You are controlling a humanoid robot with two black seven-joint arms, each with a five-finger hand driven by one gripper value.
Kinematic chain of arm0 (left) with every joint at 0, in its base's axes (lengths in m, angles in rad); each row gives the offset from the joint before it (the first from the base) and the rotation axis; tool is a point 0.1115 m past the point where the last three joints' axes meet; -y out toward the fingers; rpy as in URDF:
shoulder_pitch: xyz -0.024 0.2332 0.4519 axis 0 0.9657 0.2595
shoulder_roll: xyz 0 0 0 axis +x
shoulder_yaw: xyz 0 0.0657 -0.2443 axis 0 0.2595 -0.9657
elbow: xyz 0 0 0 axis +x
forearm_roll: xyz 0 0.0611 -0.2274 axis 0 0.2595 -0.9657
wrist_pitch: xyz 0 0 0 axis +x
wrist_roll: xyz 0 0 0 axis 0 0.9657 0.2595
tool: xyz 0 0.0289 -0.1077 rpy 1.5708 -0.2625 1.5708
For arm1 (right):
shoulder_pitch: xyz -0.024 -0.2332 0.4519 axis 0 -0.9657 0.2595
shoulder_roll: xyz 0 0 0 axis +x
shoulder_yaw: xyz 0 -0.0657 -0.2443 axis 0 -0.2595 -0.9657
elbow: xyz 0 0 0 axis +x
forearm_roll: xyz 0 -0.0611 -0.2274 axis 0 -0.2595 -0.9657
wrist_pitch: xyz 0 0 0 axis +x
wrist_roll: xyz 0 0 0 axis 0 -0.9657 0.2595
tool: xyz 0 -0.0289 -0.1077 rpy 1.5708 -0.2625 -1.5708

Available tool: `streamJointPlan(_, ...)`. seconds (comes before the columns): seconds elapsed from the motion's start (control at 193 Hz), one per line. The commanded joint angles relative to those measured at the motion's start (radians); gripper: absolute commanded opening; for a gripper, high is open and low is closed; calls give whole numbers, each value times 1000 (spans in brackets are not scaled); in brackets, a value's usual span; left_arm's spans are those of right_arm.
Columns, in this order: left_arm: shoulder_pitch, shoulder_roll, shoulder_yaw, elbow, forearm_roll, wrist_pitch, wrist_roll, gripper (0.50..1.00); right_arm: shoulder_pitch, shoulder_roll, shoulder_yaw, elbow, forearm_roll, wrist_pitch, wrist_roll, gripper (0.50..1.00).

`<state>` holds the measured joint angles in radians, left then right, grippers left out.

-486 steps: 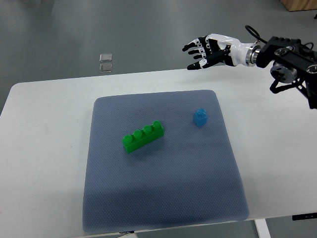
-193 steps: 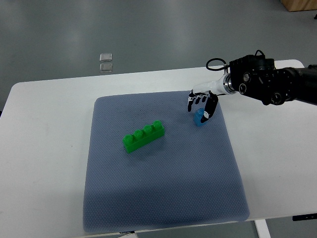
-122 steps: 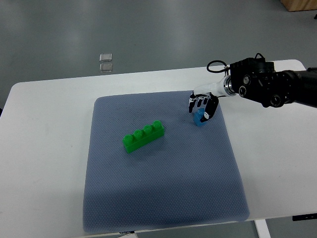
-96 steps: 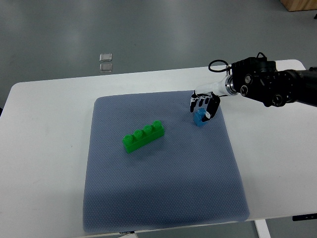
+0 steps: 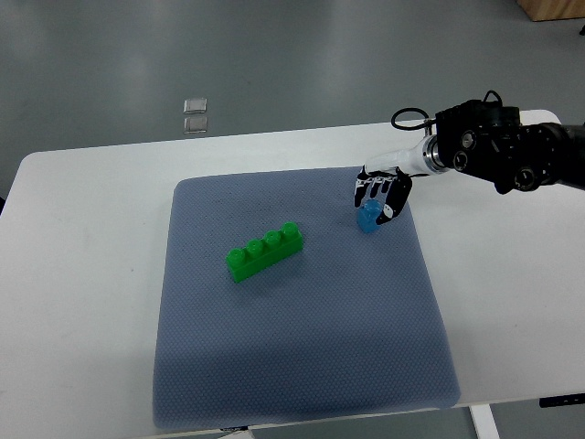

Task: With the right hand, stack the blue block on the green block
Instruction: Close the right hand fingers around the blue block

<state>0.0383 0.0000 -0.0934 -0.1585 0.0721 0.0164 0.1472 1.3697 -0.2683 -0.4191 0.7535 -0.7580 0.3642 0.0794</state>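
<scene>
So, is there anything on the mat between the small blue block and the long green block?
Nothing visible. Only bare grey-blue mat lies between the small blue plastic block, under the right robot hand, and the long green studded block.

A white surface with rounded corners carries a blue-grey mat. Beyond it lies a smooth grey floor under even light, with two small clear squares on it. A wooden piece shows at the top right corner.
</scene>
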Motion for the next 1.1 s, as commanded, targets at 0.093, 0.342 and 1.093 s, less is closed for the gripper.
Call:
streamJointPlan(0.093,0,0,1,1,0,1,0,1000,-7,4,0,0,-3,-5,0,774)
streamJointPlan(0.342,0,0,0,1,0,-1,0,1000,-7,9,0,-2,-3,-13,0,762)
streamJointPlan(1.093,0,0,0,1,0,-1,0,1000,-32,15,0,-11,-12,-17,3,641)
